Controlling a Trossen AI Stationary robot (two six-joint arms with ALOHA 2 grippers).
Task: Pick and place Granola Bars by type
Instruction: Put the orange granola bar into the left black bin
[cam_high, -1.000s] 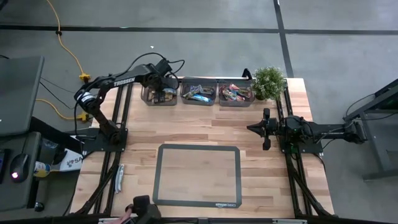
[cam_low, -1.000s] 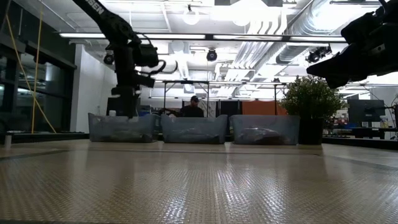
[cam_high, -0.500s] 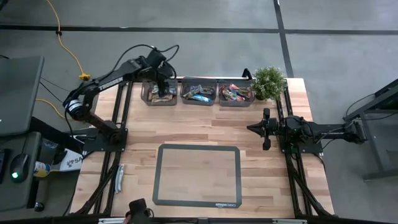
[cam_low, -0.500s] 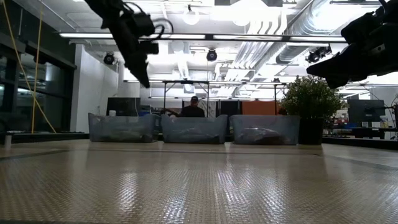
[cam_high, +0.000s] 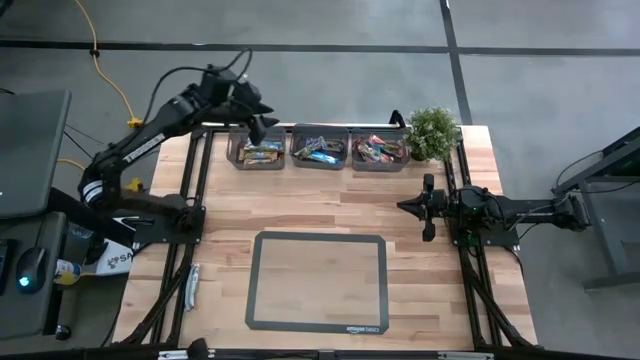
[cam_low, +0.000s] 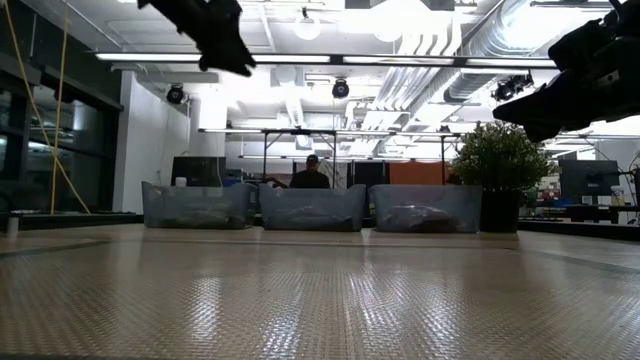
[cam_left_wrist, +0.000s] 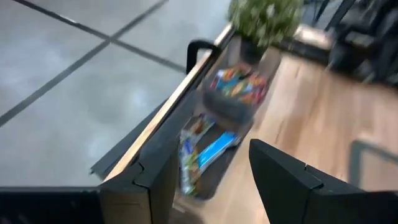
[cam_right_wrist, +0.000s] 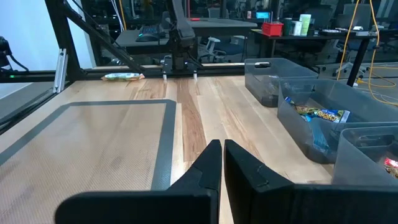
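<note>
Left gripper (cam_high: 262, 122) open, empty, above the bins (cam_high: 319, 160) of bars (cam_high: 322, 153); plant (cam_high: 432, 131) beside; right gripper (cam_high: 407, 207) shut, parked.

1. The high view looks straight down from well above, taking in the whole bench (cam_high: 320, 205), both arms and the surrounding floor.
2. The low view sits at bench-top height, facing level across the mat toward the three bins (cam_low: 310, 207) and the potted plant (cam_low: 500, 170), with the room behind.
3. The left wrist view looks down from above the bench's far edge onto the bins (cam_left_wrist: 214, 146) and plant (cam_left_wrist: 264, 18).
4. The right wrist view sits low, facing across the bench along the mat (cam_right_wrist: 87, 137), sharing the bins (cam_right_wrist: 311, 109) with every other view.
</note>
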